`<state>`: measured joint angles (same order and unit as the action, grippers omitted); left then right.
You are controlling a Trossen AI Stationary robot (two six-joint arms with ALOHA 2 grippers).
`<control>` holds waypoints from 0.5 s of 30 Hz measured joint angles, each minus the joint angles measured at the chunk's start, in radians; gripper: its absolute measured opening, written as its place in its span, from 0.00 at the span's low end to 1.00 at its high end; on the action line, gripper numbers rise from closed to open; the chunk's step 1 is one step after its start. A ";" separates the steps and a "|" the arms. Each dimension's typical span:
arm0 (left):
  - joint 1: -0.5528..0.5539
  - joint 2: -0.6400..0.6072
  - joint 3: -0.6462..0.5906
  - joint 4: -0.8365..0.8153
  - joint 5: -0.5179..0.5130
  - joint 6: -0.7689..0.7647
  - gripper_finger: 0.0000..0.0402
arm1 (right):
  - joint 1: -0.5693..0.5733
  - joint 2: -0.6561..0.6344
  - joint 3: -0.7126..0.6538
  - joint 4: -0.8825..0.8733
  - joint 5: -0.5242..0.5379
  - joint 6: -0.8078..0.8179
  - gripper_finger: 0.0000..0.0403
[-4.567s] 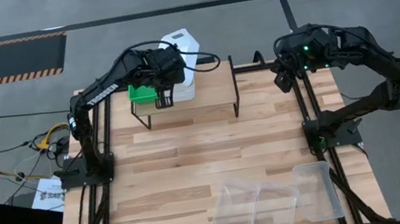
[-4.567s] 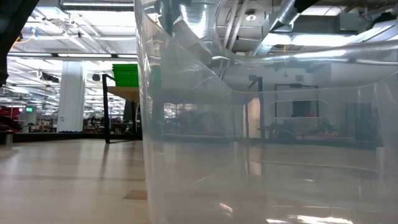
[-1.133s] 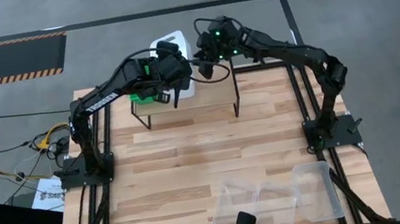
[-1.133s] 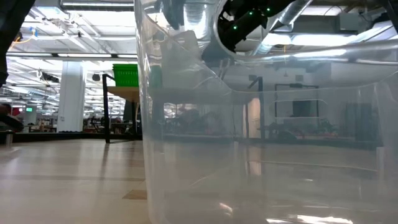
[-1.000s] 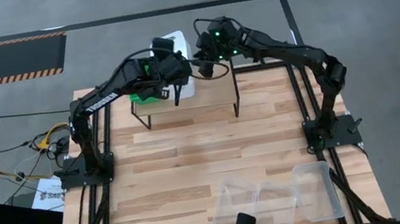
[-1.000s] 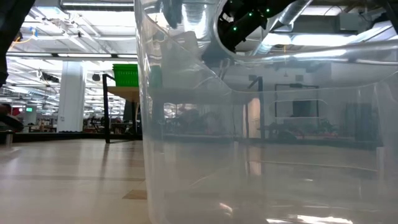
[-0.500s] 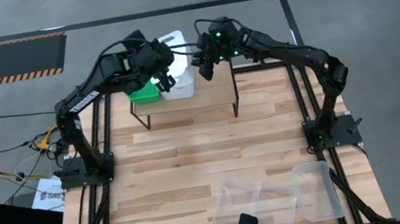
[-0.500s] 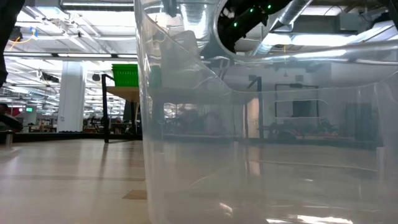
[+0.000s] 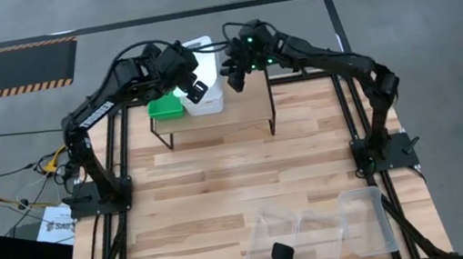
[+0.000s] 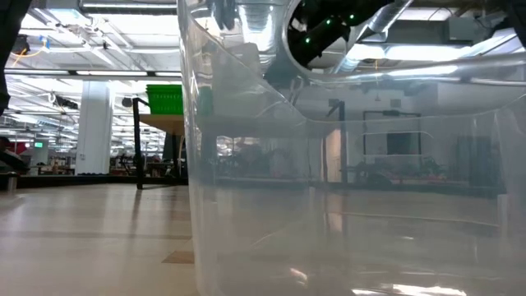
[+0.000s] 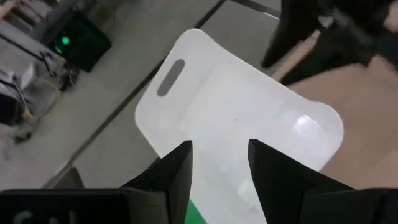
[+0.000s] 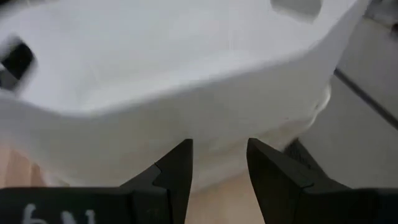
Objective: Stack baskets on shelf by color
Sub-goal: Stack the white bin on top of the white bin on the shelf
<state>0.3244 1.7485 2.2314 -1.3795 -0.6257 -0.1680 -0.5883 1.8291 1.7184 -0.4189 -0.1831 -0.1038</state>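
Since a second ago my left gripper (image 9: 192, 89) has moved only a little, and it still hangs over the white baskets (image 9: 205, 102), and the top white tub that stuck out past the far edge now looks more squarely seated, though from above I can't be sure it is flush. White stack and green stack sit side by side on the left half of the shelf (image 9: 246, 105), green to the left. From the left wrist I see my two fingers (image 11: 176, 171) parted with only the white tub (image 11: 236, 124) beneath them, nothing held. My right gripper (image 9: 236, 77) hovers just beside the white stack on its right; its fingers (image 12: 175, 168) are apart too, with the white wall (image 12: 186, 81) right in front of them, and I can't tell whether they touch it. Three clear baskets (image 9: 316, 232) lie in a row near the table's (image 9: 222, 186) near edge, well apart from the shelf; one of them (image 10: 345, 181) fills the low view.
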 joint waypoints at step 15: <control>0.044 -0.001 0.000 -0.031 -0.054 -0.303 0.37 | -0.025 -0.059 0.001 0.038 0.001 -0.005 0.43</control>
<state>0.3687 1.7477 2.2314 -1.4105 -0.6794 -0.4715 -0.6137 1.7702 1.7195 -0.3812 -0.1822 -0.1092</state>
